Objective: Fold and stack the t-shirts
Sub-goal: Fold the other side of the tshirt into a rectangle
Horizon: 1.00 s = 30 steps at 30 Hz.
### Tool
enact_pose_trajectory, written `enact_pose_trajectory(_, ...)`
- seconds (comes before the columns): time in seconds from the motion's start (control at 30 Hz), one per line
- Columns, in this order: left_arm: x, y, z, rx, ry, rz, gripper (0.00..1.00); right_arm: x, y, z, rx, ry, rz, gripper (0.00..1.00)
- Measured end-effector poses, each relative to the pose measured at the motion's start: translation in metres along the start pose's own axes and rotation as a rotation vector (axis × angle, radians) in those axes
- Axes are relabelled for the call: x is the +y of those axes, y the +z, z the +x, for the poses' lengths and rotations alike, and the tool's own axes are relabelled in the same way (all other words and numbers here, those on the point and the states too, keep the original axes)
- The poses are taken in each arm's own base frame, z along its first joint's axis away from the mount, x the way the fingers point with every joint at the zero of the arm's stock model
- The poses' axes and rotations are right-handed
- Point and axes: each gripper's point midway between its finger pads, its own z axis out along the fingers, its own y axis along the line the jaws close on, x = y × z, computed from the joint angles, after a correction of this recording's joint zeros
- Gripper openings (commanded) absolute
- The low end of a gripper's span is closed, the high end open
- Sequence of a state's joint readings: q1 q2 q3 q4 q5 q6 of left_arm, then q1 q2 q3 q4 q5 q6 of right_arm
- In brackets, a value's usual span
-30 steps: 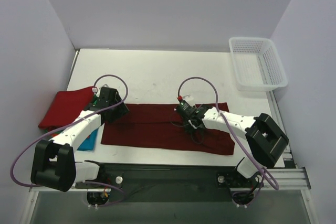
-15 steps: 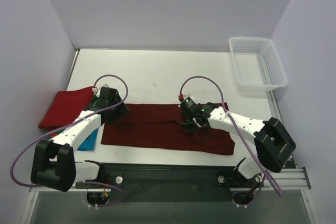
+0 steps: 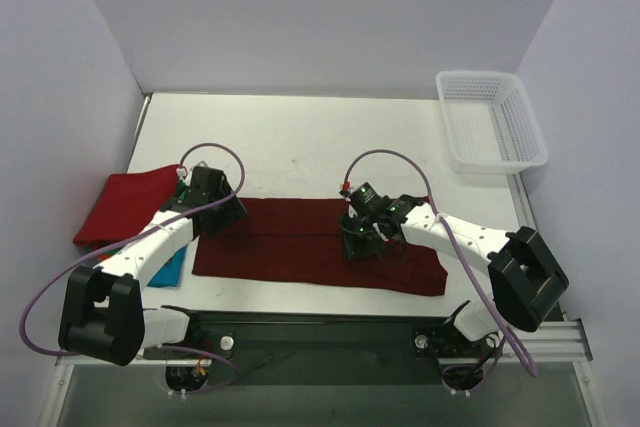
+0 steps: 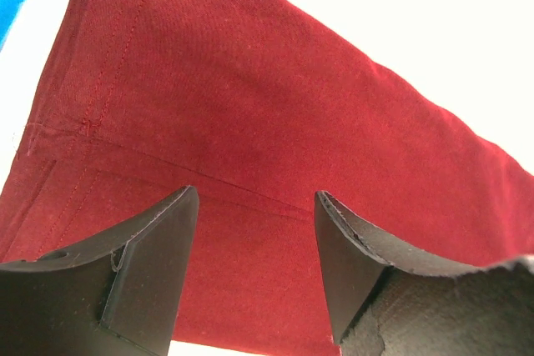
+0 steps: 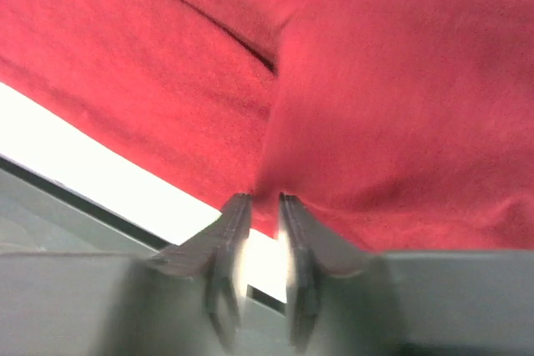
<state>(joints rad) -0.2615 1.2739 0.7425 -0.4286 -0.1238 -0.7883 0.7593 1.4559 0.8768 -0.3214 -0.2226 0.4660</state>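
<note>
Around me: white tabletop (image 3: pixel 300 137), matte. Plain pale walls on three sides: far wall (image 3: pixel 320 17), left wall (image 3: pixel 60 97), right wall (image 3: pixel 590 97), the side walls angling in towards the far one. Dark mounting rail (image 3: pixel 320 332) runs along the near edge, with a grey surface (image 3: pixel 330 397) nearer still. White mesh basket (image 3: pixel 492 119) sits at the far right corner. Light is even and soft, shadows faint.

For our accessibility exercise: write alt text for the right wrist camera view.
The right gripper, jaws nearly closed, pinches a puckered edge of a dark maroon cloth t-shirt that fills most of the view. A strip of white table shows below the cloth.
</note>
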Motion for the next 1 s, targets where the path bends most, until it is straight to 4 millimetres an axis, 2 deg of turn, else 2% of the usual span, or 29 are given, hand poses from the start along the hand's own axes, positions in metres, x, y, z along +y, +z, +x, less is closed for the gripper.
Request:
enact_pose_trajectory(0.07, 0.001, 0.0, 0.001, 0.003, 0.001, -0.001, 0.68, 0.0, 0.004, 0.004, 0.014, 0.008, -0.001, 0.44)
enact_pose_trajectory(0.17, 0.003, 0.002, 0.005, 0.009, 0.004, -0.004, 0.68, -0.003, 0.006, 0.009, 0.015, 0.032, 0.006, 0.5)
enact_pose_trajectory(0.27, 0.003, 0.002, 0.006, 0.013, 0.006, -0.004, 0.68, -0.009, -0.004, 0.011, -0.025, 0.078, 0.018, 0.5)
enact_pose_trajectory(0.37, 0.002, 0.002, 0.007, 0.013, 0.007, 0.0, 0.69, -0.024, -0.029, 0.005, -0.137, 0.182, 0.037, 0.47)
enact_pose_trajectory(0.47, 0.0, 0.002, 0.008, 0.014, 0.011, 0.005, 0.68, -0.047, -0.052, 0.003, -0.261, 0.315, 0.075, 0.44)
enact_pose_trajectory(0.57, -0.002, 0.002, 0.01, 0.016, 0.019, 0.013, 0.68, -0.077, -0.062, 0.02, -0.336, 0.45, 0.124, 0.4)
enact_pose_trajectory(0.63, -0.004, 0.002, 0.013, 0.02, 0.022, 0.018, 0.68, -0.099, -0.061, 0.041, -0.345, 0.545, 0.17, 0.4)
enact_pose_trajectory(0.77, -0.009, 0.001, 0.016, 0.026, 0.029, 0.034, 0.68, -0.126, -0.051, 0.073, -0.306, 0.674, 0.24, 0.4)
enact_pose_trajectory(0.87, -0.012, 0.0, 0.018, 0.029, 0.034, 0.043, 0.68, -0.134, -0.045, 0.084, -0.274, 0.718, 0.263, 0.41)
enact_pose_trajectory(1.0, -0.013, 0.0, 0.019, 0.032, 0.036, 0.047, 0.68, -0.132, -0.041, 0.088, -0.256, 0.73, 0.249, 0.41)
